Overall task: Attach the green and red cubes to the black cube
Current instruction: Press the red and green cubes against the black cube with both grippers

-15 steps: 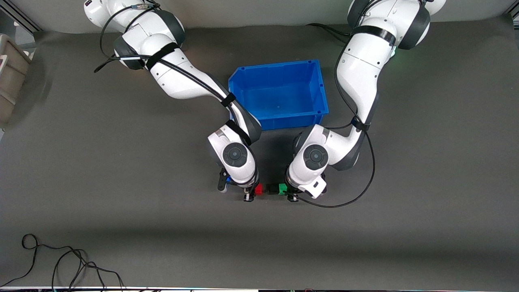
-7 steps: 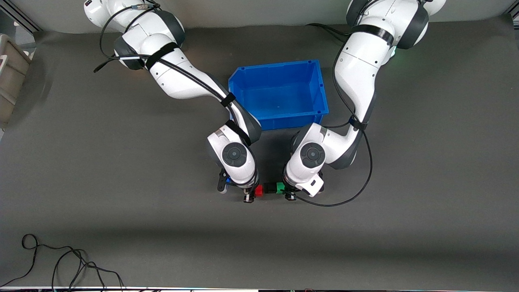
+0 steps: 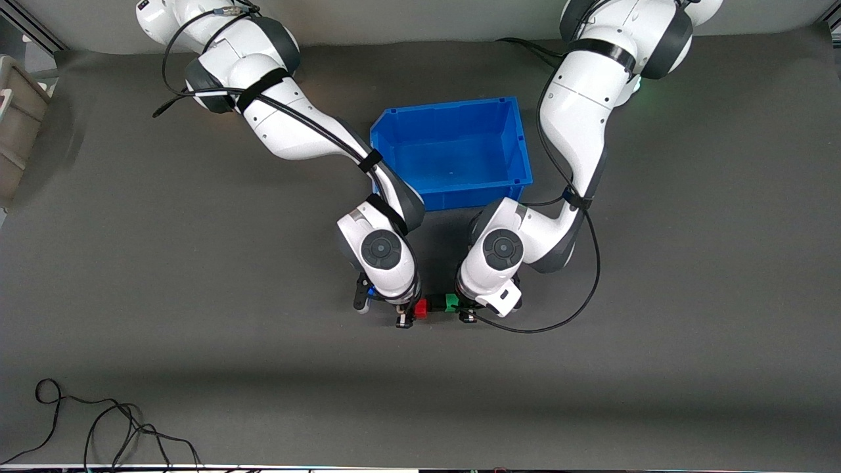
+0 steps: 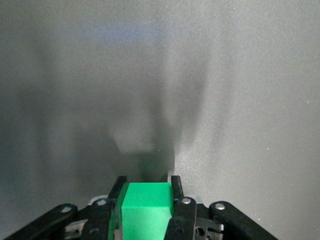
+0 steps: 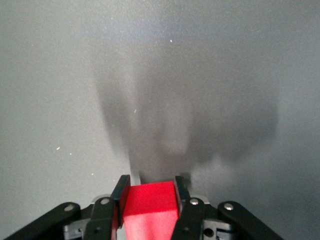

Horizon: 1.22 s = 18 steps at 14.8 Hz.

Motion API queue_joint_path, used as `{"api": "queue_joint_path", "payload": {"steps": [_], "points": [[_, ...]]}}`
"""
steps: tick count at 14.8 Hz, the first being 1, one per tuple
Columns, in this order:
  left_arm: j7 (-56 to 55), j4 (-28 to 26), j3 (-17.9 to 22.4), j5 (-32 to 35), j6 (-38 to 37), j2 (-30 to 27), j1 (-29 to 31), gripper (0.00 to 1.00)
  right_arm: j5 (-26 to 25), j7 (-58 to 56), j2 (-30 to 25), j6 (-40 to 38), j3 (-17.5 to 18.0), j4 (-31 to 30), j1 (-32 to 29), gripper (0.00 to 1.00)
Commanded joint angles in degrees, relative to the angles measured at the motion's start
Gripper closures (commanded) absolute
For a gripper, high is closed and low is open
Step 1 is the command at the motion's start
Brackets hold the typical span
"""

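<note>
Near the worktop's middle, nearer the front camera than the blue bin (image 3: 452,152), the left gripper (image 3: 465,310) clamps the green cube (image 3: 451,303) and the right gripper (image 3: 405,314) clamps the red cube (image 3: 420,307), the black cube (image 3: 435,305) squeezed between them.

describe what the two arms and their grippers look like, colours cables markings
Both arms have glossy white shells with dark grey joint bands and a round dark grey cap at the wrist. Black cables run along each, strapped on with black bands. The left gripper and right gripper have slim black fingers on black linkage bars with silver screws.
</note>
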Motion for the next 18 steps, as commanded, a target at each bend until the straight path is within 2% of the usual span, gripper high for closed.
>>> {"api": "queue_joint_path", "payload": {"steps": [1,10,13,14,15,16,17,18], "points": [[-1.76,0.13,0.91,0.62,0.24,-0.15,-0.91,1.00,-1.93,2.11,0.33,-0.79,0.07,0.96,0.54,1.00],[-2.90,0.22,1.00,0.70,0.24,-0.14,-1.00,0.98,-2.11,1.84,-0.47,-2.55,0.07,0.52,0.63,1.00],[-2.90,0.39,1.00,0.70,0.24,-0.14,-0.91,0.81,-2.02,1.93,-0.82,-2.73,0.16,0.52,1.16,1.00],[-2.90,0.48,1.00,0.70,0.24,-0.14,-0.91,0.79,-2.02,1.93,-0.91,-3.34,0.16,0.52,1.33,1.00],[-2.90,0.48,1.00,0.70,0.24,-0.14,-0.91,0.74,-2.02,1.93,-0.99,-3.60,0.16,0.52,1.34,1.00],[-2.90,0.48,1.00,0.79,0.24,-0.14,-0.91,0.63,-2.02,1.93,-0.99,-3.78,0.16,0.52,1.42,1.00],[-2.90,0.48,1.09,0.97,0.24,-0.14,-0.91,0.46,-2.02,1.93,-1.08,-3.95,0.16,0.52,1.42,1.00],[-2.90,0.48,1.09,1.06,0.24,-0.14,-0.91,0.20,-2.02,1.93,-1.08,-3.96,0.16,0.52,1.42,1.00]]}}
